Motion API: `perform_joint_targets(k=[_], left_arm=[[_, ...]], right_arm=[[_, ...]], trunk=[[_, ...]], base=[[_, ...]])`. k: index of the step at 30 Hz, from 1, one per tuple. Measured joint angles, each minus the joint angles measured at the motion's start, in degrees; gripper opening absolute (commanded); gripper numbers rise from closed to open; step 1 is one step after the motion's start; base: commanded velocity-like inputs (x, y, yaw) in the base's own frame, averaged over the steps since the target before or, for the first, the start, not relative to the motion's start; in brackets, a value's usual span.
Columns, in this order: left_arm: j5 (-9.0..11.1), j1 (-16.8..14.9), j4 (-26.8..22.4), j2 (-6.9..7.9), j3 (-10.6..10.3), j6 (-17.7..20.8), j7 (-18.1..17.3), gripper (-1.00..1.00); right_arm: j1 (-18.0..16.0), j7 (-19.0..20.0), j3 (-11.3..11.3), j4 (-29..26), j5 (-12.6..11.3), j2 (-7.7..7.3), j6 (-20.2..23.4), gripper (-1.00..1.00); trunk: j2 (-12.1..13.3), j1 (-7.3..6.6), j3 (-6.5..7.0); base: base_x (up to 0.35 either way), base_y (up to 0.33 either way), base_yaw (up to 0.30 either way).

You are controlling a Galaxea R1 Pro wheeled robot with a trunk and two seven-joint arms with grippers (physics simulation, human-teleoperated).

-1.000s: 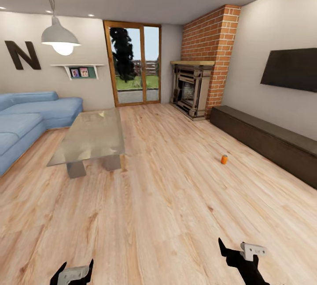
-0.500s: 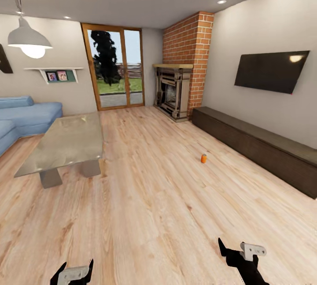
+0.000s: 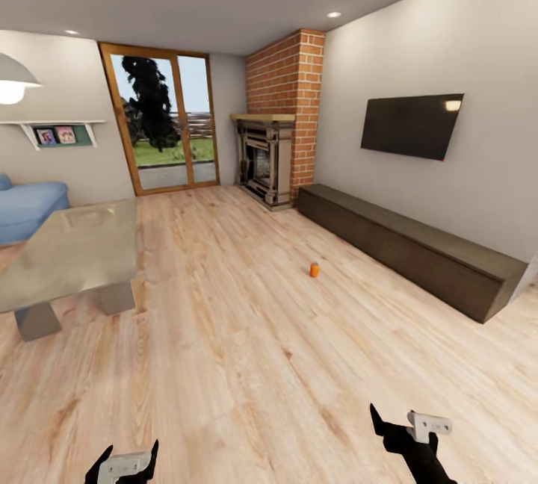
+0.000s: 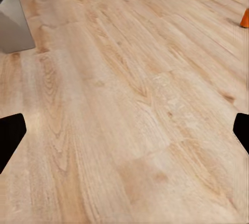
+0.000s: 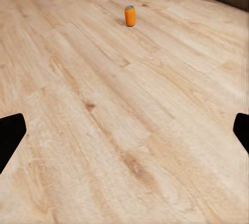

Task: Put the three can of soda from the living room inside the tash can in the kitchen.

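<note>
Orange can [image 3: 314,270] stands upright on the wood floor [image 3: 246,334], out ahead, near the long dark bench [image 3: 418,249]. Left fingers [image 3: 123,461] spread apart, empty; right fingers [image 3: 407,424] spread apart, empty too.

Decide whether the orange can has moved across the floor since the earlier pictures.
No. The can keeps its place on the floor in front of the long low cabinet; it only slides left in the head view because the camera turned right.
</note>
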Motion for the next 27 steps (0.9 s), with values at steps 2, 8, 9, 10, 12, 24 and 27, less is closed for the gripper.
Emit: perform_joint_targets(k=[2, 8, 9, 10, 12, 24, 27], left_arm=[[0.0, 0.0, 0.0, -0.01, 0.0, 0.0, 0.0, 1.00], [0.1, 0.0, 0.0, -0.02, 0.0, 0.0, 0.0, 1.00], [0.1, 0.0, 0.0, -0.03, 0.0, 0.0, 0.0, 1.00], [0.1, 0.0, 0.0, -0.03, 0.0, 0.0, 0.0, 1.00], [0.1, 0.0, 0.0, -0.03, 0.0, 0.0, 0.0, 1.00], [0.0, 0.0, 0.0, -0.03, 0.1, 0.0, 0.0, 1.00], [0.0, 0.0, 0.1, -0.03, 0.1, 0.0, 0.0, 1.00]], right_arm=[[0.0, 0.1, 0.1, 0.0, 0.2, -0.01, -0.1, 1.00], [0.0, 0.5, 0.1, 0.0, 0.3, -0.09, -0.4, 1.00], [0.0, 0.4, 0.1, 0.0, 0.3, -0.09, -0.4, 1.00], [0.0, 0.4, 0.1, 0.0, 0.3, -0.09, -0.4, 1.00], [0.0, 0.3, 0.1, 0.0, 0.2, -0.07, -0.4, 1.00], [0.0, 0.0, 0.5, 0.0, -0.2, 0.09, 0.0, 1.00], [0.0, 0.0, 0.3, 0.0, -0.3, 0.08, 0.1, 1.00]], trunk=[[0.0, 0.00, 0.08], [0.0, 0.00, 0.18], [0.0, 0.00, 0.18], [0.0, 0.00, 0.19], [0.0, 0.00, 0.19], [0.0, 0.00, -0.10], [0.0, 0.00, -0.30]], base=[[0.000, -0.092, -0.081], [0.000, -0.038, -0.033], [0.000, -0.014, -0.012], [0.000, -0.011, -0.010], [0.000, -0.006, -0.006], [0.000, -0.001, -0.024], [0.007, 0.000, -0.131]])
